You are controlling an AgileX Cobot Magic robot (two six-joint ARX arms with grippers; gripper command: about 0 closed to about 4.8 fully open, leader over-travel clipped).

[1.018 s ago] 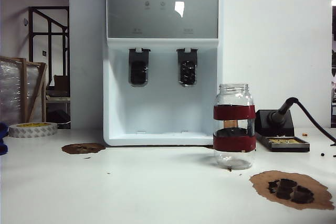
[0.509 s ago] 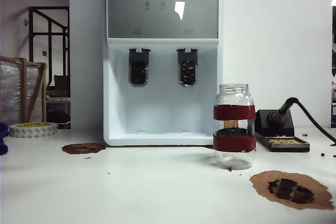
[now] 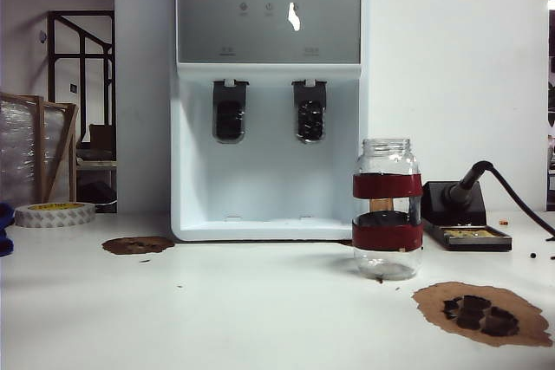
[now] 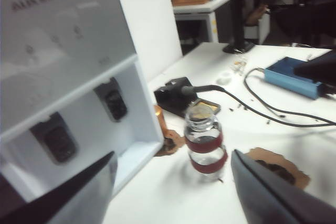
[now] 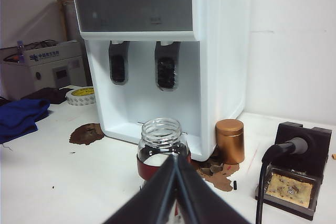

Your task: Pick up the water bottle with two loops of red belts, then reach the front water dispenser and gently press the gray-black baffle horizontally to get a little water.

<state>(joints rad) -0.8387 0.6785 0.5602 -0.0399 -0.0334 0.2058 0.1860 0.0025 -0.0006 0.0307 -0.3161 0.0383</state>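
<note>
The water bottle (image 3: pixel 387 208), a clear glass jar with two red bands, stands upright on the white table to the right of the water dispenser (image 3: pixel 267 93). The gray-black baffle (image 3: pixel 310 110) hangs in the dispenser's bay, to the right of a matching paddle (image 3: pixel 230 110). Neither gripper shows in the exterior view. My left gripper (image 4: pixel 173 184) is open and empty, high above the table, with the bottle (image 4: pixel 205 142) beyond its wide-apart fingers (image 4: pixel 273 192). My right gripper (image 5: pixel 176 162) is shut on nothing, its tips lined up before the bottle (image 5: pixel 160 140).
A soldering-iron stand (image 3: pixel 460 214) with its cable sits right of the bottle. A copper cylinder (image 5: pixel 230 140) stands by the dispenser's corner. Brown stains (image 3: pixel 481 311) mark the table. A tape roll (image 3: pixel 54 213) lies far left, and a blue box (image 4: pixel 294 77) with cables lies behind.
A dark part of an arm at the top left of the exterior view has gone out of sight. The bottle has not moved.
</note>
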